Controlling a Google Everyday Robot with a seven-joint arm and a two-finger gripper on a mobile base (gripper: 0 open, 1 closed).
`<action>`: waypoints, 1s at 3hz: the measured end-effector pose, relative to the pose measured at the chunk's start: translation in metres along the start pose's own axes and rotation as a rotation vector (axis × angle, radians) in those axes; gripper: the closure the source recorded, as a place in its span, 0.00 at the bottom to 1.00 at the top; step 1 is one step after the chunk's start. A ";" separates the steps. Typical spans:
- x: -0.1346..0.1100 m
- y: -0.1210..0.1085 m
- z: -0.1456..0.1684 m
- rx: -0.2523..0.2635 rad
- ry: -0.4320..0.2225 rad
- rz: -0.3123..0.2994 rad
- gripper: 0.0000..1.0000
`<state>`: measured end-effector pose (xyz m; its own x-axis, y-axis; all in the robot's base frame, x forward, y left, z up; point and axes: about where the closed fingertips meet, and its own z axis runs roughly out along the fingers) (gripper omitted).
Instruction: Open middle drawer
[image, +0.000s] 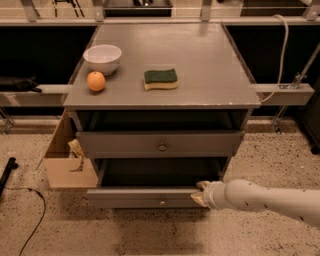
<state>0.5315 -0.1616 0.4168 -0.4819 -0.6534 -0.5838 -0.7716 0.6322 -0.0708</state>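
Gripper (202, 194) at 3 o'clock end of the middle drawer (145, 197) front, drawer pulled out; its grip can't be told.

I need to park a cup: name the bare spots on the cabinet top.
Bare: right of the sponge to the right edge, and behind it. Crowded left side: bowl, orange. Gripper sits at the right front of the middle drawer.

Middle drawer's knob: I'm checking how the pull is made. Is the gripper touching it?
Apart. The camera view shows the gripper at the middle drawer's right end, with bare grey front between it and the knob.
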 end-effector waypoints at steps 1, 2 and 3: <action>-0.005 -0.001 -0.006 0.000 0.000 0.000 1.00; 0.001 0.018 -0.011 -0.006 -0.020 -0.037 1.00; 0.001 0.018 -0.011 -0.006 -0.020 -0.037 1.00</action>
<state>0.5126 -0.1554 0.4239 -0.4449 -0.6676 -0.5970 -0.7911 0.6054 -0.0875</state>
